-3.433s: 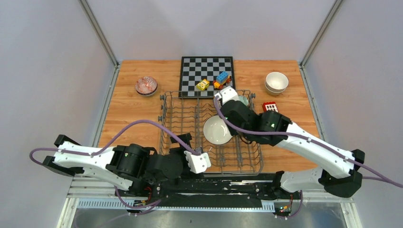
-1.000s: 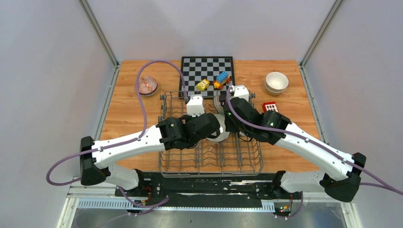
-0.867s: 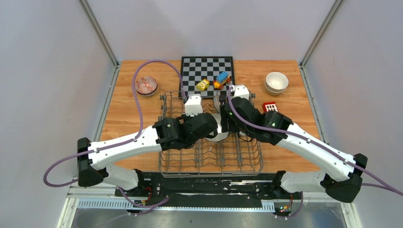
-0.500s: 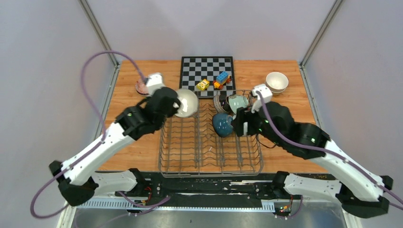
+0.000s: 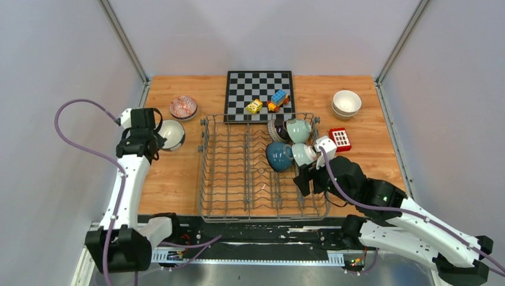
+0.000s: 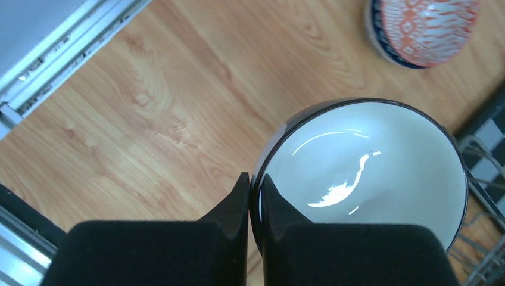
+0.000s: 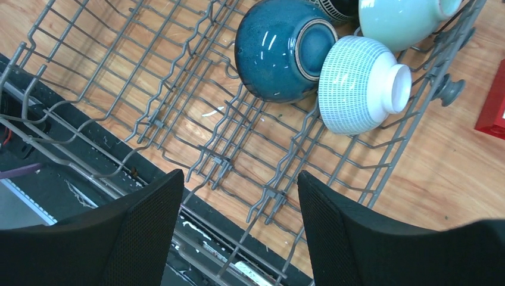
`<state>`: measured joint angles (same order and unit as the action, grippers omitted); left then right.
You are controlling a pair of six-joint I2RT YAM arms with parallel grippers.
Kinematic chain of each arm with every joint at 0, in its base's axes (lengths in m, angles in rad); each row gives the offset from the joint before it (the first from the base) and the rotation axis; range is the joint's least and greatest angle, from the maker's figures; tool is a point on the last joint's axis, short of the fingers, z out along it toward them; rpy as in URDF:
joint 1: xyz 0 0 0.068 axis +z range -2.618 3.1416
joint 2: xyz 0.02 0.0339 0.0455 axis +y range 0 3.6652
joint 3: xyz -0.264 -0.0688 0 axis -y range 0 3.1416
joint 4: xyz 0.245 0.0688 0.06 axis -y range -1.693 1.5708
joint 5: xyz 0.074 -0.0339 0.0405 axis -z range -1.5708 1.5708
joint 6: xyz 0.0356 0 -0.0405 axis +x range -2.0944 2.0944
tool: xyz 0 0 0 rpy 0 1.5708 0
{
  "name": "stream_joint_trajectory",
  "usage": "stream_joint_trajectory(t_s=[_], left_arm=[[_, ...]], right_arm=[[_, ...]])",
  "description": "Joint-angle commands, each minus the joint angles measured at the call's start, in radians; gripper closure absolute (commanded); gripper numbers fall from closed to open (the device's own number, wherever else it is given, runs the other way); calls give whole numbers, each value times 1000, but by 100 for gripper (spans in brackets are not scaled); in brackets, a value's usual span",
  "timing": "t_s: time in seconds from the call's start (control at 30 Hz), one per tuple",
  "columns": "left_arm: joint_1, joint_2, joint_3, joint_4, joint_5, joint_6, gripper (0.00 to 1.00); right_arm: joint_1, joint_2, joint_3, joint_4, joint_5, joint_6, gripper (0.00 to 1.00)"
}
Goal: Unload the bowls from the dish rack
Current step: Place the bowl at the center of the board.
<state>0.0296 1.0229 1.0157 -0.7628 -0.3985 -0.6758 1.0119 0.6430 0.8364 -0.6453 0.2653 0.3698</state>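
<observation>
Left hand (image 6: 254, 179) is pinching the rim of a white bowl (image 6: 363, 173) over the bench (image 6: 149, 89), just left of the rack (image 5: 203, 167) and near a red patterned bowl (image 6: 426, 30). Right hand (image 7: 239, 179) hangs spread and empty above the rack's near right part; beyond it a teal bowl (image 7: 277, 50), a striped bowl (image 7: 357, 83) and a mint bowl (image 7: 405, 18) lie tipped in the rack.

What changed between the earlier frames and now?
The white bowl passed from the right gripper, over the dish rack, to the left gripper. The left gripper carried it left, beside the red-patterned bowl, and still pinches its rim. The right gripper let go, pulled back near-right and stands open. The stacked cream bowls and chessboard are unchanged.
</observation>
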Motion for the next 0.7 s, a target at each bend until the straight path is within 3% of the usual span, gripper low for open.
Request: stream_joint_trajectory(t_s=[0.0, 0.27, 0.67], left_arm=[[126, 70, -73, 177, 165, -61, 100], [195, 276, -97, 338, 133, -71, 100], [197, 409, -124, 546, 60, 39, 100]], right_arm=[[-3, -53, -60, 76, -22, 18, 27], [-4, -130, -61, 47, 39, -46, 27], [-3, -193, -45, 27, 109, -119, 27]])
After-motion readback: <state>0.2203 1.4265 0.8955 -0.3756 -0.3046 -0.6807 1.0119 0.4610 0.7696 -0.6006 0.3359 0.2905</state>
